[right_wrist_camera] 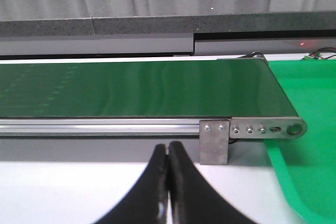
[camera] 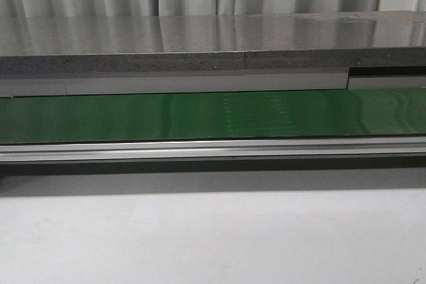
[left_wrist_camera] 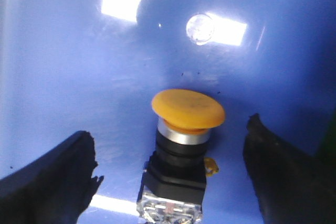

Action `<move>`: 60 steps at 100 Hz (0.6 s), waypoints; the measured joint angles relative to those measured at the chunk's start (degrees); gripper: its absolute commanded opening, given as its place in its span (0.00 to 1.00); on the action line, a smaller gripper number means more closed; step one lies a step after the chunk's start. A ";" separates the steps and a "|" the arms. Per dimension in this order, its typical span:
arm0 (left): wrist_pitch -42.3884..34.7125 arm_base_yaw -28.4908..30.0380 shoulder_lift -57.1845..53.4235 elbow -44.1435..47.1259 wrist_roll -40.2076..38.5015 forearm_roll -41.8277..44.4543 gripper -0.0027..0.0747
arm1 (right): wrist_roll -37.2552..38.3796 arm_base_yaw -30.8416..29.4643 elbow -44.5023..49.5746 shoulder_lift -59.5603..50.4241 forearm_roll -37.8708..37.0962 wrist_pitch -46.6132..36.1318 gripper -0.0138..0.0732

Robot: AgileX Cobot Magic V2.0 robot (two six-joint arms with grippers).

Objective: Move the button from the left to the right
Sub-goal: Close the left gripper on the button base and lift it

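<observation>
Item one: your push button with round orange-yellow mushroom cap, silver collar and black blocky body [left_wrist_camera: 181,145] lies on its side on a glossy blue surface [left_wrist_camera: 79,77], between the spread, released fingers of your left claw [left_wrist_camera: 173,182], untouched. Item two: your right claw [right_wrist_camera: 168,182], clenched on nothing, hangs over the white tabletop [right_wrist_camera: 63,187] just before the long green conveyor belt [right_wrist_camera: 136,87].
</observation>
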 measured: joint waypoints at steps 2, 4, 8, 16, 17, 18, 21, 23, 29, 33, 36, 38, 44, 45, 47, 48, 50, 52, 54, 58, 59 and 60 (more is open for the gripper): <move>0.00 0.00 0.00 0.00 0.00 0.00 0.77 | 0.00 0.00 0.00 0.00 0.00 0.00 0.08; 0.00 0.00 0.00 0.00 0.00 0.00 0.77 | 0.00 0.00 0.00 0.00 0.00 0.00 0.08; 0.00 0.00 0.00 0.00 0.00 0.00 0.77 | 0.00 0.00 0.00 0.00 0.00 0.00 0.08; 0.00 0.00 0.00 0.00 0.00 0.00 0.77 | 0.00 0.00 0.00 0.00 0.00 0.00 0.08; 0.00 0.00 0.00 0.00 0.00 0.00 0.77 | 0.00 0.00 0.00 0.00 0.00 0.00 0.08; 0.00 0.00 0.00 0.00 0.00 0.00 0.77 | 0.00 0.00 0.00 0.00 0.00 0.00 0.08; 0.00 0.00 0.00 0.00 0.00 0.00 0.77 | 0.00 0.00 0.00 0.00 0.00 0.00 0.08; 0.00 0.00 0.00 0.00 0.00 0.00 0.77 | 0.00 0.00 0.00 0.00 0.00 0.00 0.08; 0.00 0.00 0.13 0.00 0.00 0.00 0.77 | 0.00 0.00 0.00 0.00 0.00 0.00 0.08; 0.11 0.00 0.37 0.00 0.00 0.00 0.77 | 0.00 0.00 0.00 0.00 0.00 0.00 0.08; 0.21 0.00 0.65 0.00 0.00 0.00 0.77 | 0.00 0.00 0.00 0.00 0.00 0.00 0.08; 0.22 0.00 0.96 0.00 0.00 0.00 0.77 | 0.00 0.00 0.00 0.00 0.00 0.00 0.08; 0.46 0.00 1.83 0.00 0.00 0.00 0.77 | 0.00 0.00 0.00 0.00 0.00 0.00 0.08; 0.58 0.00 1.94 0.00 0.00 0.00 0.77 | 0.00 0.00 0.00 0.00 0.00 0.00 0.08; 0.59 0.00 2.28 0.00 0.00 0.00 0.77 | 0.00 0.00 0.00 0.00 0.00 0.00 0.08; 0.59 0.00 2.29 0.00 0.00 0.00 0.77 | 0.00 0.00 0.00 0.00 0.00 0.00 0.08; 0.59 0.00 2.64 0.00 0.00 0.00 0.77 | 0.00 0.00 0.00 0.00 0.00 0.00 0.08; 0.59 0.00 2.82 0.00 0.00 0.00 0.77 | 0.00 0.00 0.00 0.00 0.00 0.00 0.08; 0.59 0.00 3.11 0.00 0.00 0.00 0.76 | 0.00 0.00 0.00 0.00 0.00 0.00 0.08; 0.69 0.00 3.52 0.00 0.00 0.00 0.76 | 0.00 0.00 0.00 0.00 0.00 0.00 0.08; 0.69 0.11 3.50 0.00 0.00 0.10 0.76 | 0.00 0.00 0.00 0.00 0.00 0.00 0.08; 0.69 0.11 3.66 0.00 0.00 0.09 0.76 | 0.00 0.00 0.00 0.00 0.00 0.00 0.08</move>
